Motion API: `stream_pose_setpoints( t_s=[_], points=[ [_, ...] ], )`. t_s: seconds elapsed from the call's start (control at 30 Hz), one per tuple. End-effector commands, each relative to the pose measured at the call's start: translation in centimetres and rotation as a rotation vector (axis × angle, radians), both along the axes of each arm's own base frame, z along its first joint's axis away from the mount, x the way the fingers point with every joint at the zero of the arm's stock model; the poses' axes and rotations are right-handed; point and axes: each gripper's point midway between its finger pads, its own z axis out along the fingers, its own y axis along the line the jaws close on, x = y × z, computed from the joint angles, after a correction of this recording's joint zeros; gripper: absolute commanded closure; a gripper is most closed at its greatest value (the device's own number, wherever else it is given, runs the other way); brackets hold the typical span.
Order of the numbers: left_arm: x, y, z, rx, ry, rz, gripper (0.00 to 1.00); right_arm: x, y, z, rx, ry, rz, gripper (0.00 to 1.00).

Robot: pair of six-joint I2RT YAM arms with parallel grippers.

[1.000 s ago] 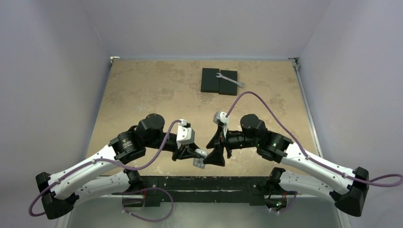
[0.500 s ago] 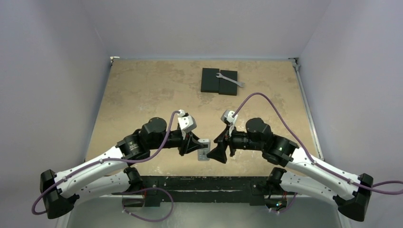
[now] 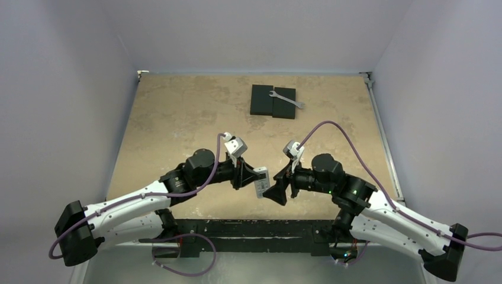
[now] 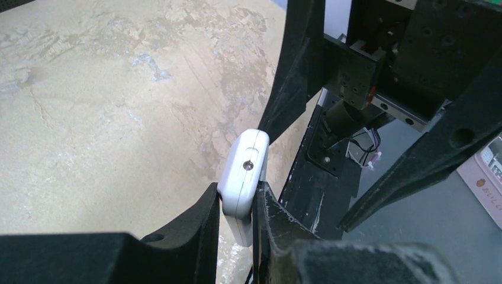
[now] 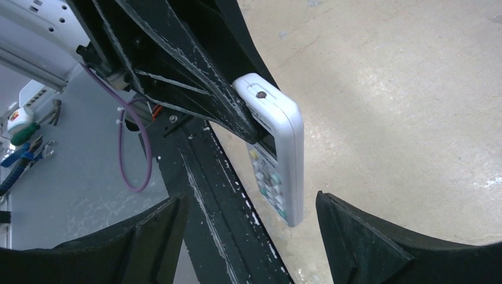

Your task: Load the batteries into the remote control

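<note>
Buttons point(image 5: 267, 180) on the remote control point(image 5: 284, 133) show from right wrist, not left.

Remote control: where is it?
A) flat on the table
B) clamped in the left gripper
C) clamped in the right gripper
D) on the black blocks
B: the left gripper pinches the remote control; the right gripper stands open, not touching it.

count: remote control point(image 3: 261, 181) x1 | black blocks point(image 3: 261, 99) point(image 3: 283, 111) x2 | silver wrench point(image 3: 286, 99) x1 | arms point(image 3: 136, 201) point(image 3: 385, 210) x2 | wrist cameras point(image 3: 235, 145) point(image 3: 292, 148) x2 | table point(image 3: 171, 118) x1
</note>
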Motion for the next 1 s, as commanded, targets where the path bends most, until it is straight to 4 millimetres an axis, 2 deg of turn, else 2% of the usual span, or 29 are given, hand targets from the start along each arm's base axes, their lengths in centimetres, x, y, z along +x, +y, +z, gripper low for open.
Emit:
stream_pose_setpoints(
  t_s=[0.0,0.17,0.3,0.47,0.97],
  points=[
    [1.4,-0.8,2.0,-0.135,-0.014,0.045,1.00,0.4,0.0,0.9,0.049,-0.001,-0.042,0.13],
    [2.4,-1.0,1.0,-0.163,0.038,0.050,1.00,0.7,-0.4,1.5,0.077,-0.005,-0.080,0.12],
    [4.2,-0.1,0.1,-0.174,0.078,0.107,1.00,1.4,-1.0,1.7,0.085,-0.018,-0.136,0.11],
    [6.3,1.1,-2.3,-0.172,0.160,0.183,1.00,2.1,-1.4,1.1,0.079,-0.012,-0.191,0.10],
    [8.0,2.4,-8.5,-0.123,0.293,0.271,1.00,2.8,-0.9,0.9,0.078,-0.022,-0.202,0.07]
  ],
)
